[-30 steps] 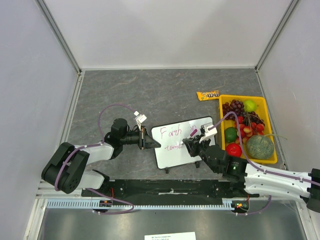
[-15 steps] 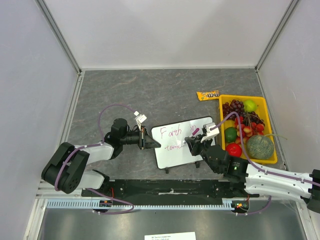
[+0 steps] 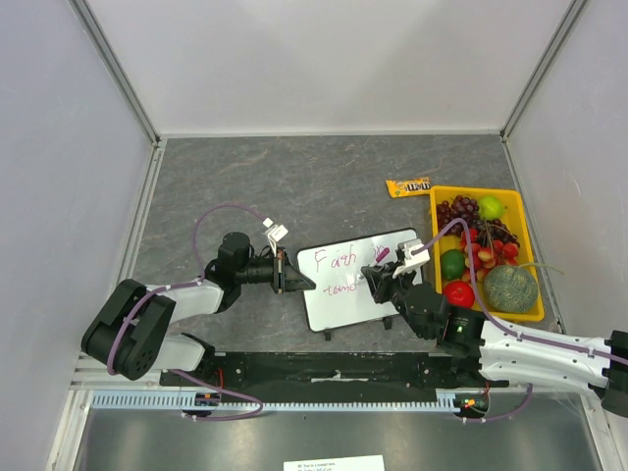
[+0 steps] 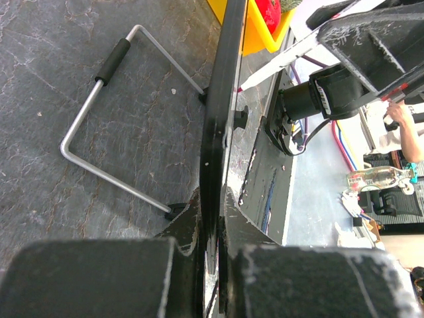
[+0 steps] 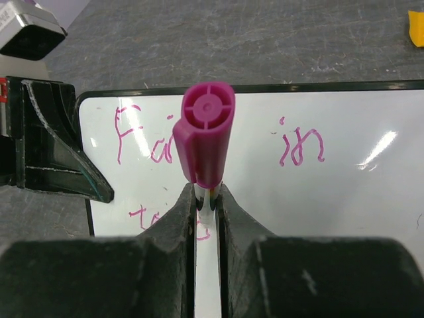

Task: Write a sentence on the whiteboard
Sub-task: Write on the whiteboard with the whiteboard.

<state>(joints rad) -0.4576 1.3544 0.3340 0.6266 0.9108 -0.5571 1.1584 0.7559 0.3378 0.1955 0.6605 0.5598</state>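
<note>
The whiteboard (image 3: 343,294) stands tilted on the grey table, with pink lettering (image 3: 339,263) reading "Faith in" and a second line starting "t". In the right wrist view the board (image 5: 344,192) fills the middle with that lettering (image 5: 301,146). My left gripper (image 3: 290,276) is shut on the board's left edge; the left wrist view shows the black frame (image 4: 222,119) edge-on between the jaws. My right gripper (image 3: 378,278) is shut on a magenta marker (image 5: 205,132), held over the second line; its tip is hidden.
A yellow tray (image 3: 525,235) of fruit stands right of the board, with a candy packet (image 3: 408,186) behind it. The board's wire stand (image 4: 112,132) rests on the table in the left wrist view. Grey walls enclose the table.
My right gripper with the marker shifted slightly left and back over the board's second line. The left gripper and the board have not moved.
</note>
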